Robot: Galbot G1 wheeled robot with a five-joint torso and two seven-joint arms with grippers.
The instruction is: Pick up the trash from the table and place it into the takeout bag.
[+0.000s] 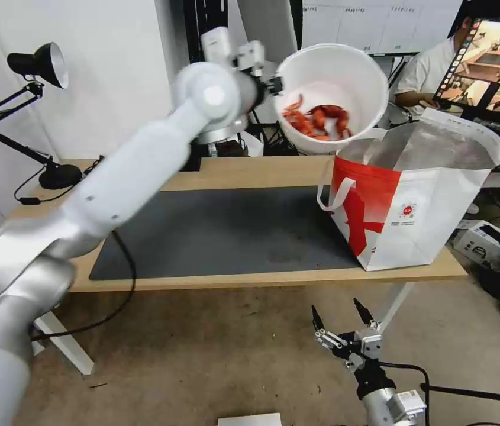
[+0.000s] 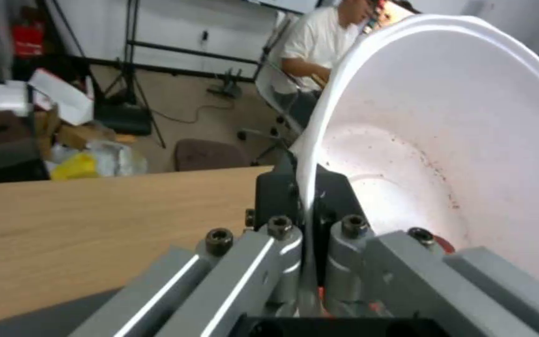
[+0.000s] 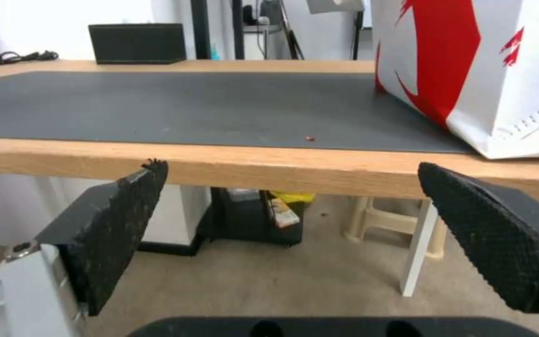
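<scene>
My left gripper (image 1: pixel 274 84) is shut on the rim of the white round bowl (image 1: pixel 332 77), held high and tilted over the far side of the table (image 1: pixel 250 171), beside the takeout bag (image 1: pixel 433 201). Red crayfish shells (image 1: pixel 318 120) lie in the bowl's lower side. In the left wrist view the fingers (image 2: pixel 332 196) pinch the bowl rim (image 2: pixel 319 140). The white-and-red bag stands open at the table's right end, its foil lining showing. My right gripper (image 1: pixel 342 315) hangs open in front of the table's front edge, seen close as two black pads (image 3: pixel 126 220).
A dark grey mat (image 1: pixel 226 231) covers the table's middle. A black desk lamp (image 1: pixel 36 65) stands at the far left corner, and a black box (image 3: pixel 137 43) sits at the back. A person sits behind the bag at a monitor (image 1: pixel 492 65).
</scene>
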